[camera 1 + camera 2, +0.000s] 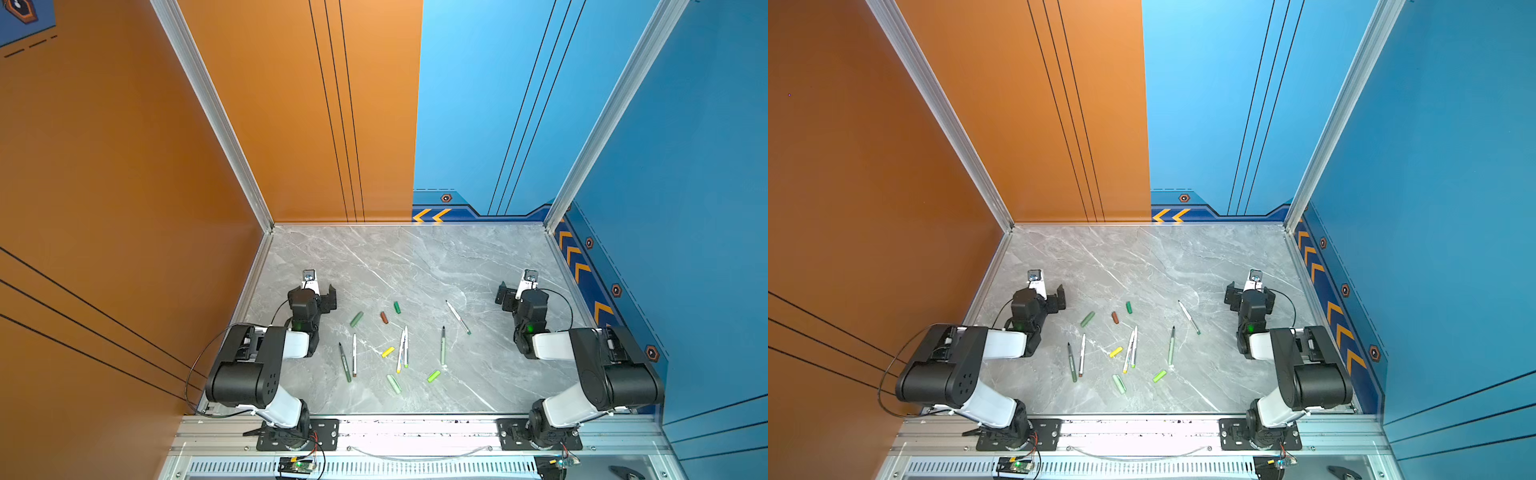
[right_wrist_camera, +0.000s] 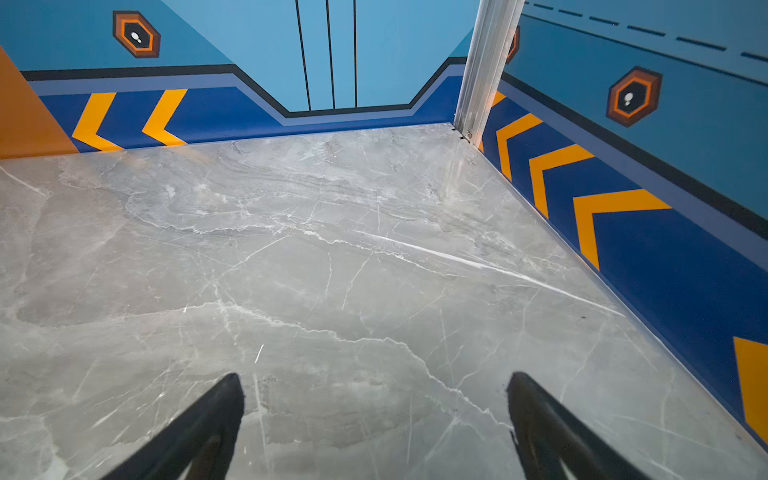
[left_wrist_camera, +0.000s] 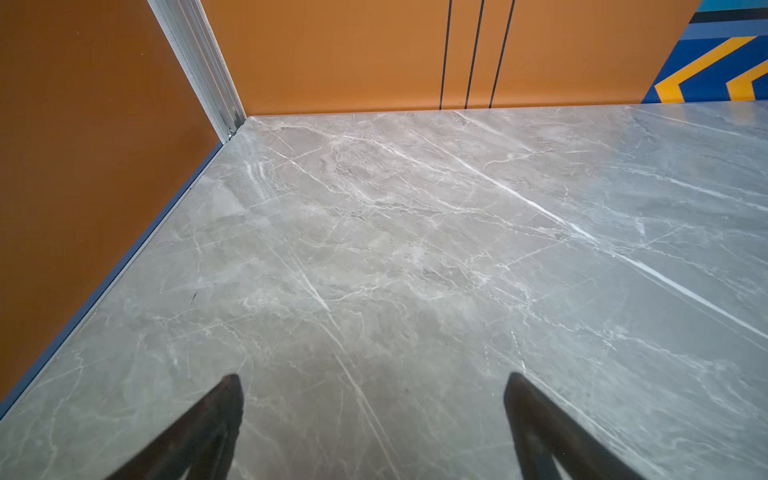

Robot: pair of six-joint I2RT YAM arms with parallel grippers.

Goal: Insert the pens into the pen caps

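Pens and caps all lie loose on the grey marble table (image 1: 415,257), none joined. You see them in both top views, bunched in the near-middle between your two arms. Pens, left to right: dark olive pen (image 1: 345,363) just beside the brown-ended white pen (image 1: 354,355), roughly parallel. The yellow-ended white pen (image 1: 400,353) and lime-ended white pen (image 1: 406,347) lie close, far ends together and near ends spread slightly; cannot tell whether one lies over the other. Pale sage pen (image 1: 443,347) sits alone to their right. Green-ended white pen (image 1: 458,317) is farthest right, slanted, its green end toward the table's near edge. Caps: muted green cap (image 1: 356,319), brown cap (image 1: 384,317) and darker green cap (image 1: 397,307) form a loose row on the far side of the pens. Yellow cap (image 1: 387,352) sits just left of the close pair. Pale green cap (image 1: 394,383) and lime cap (image 1: 433,376) lie on the near side, apart from each other. Your left gripper (image 3: 375,375) stands spread wide with nothing between its jaws, bare marble ahead and the orange wall (image 3: 332,54) beyond. Your right gripper (image 2: 375,374) is likewise wide apart and empty, facing the blue wall (image 2: 395,54) with its yellow chevrons (image 2: 95,120). In the top views each gripper sits out at its own side of the table, well apart from every pen and cap.
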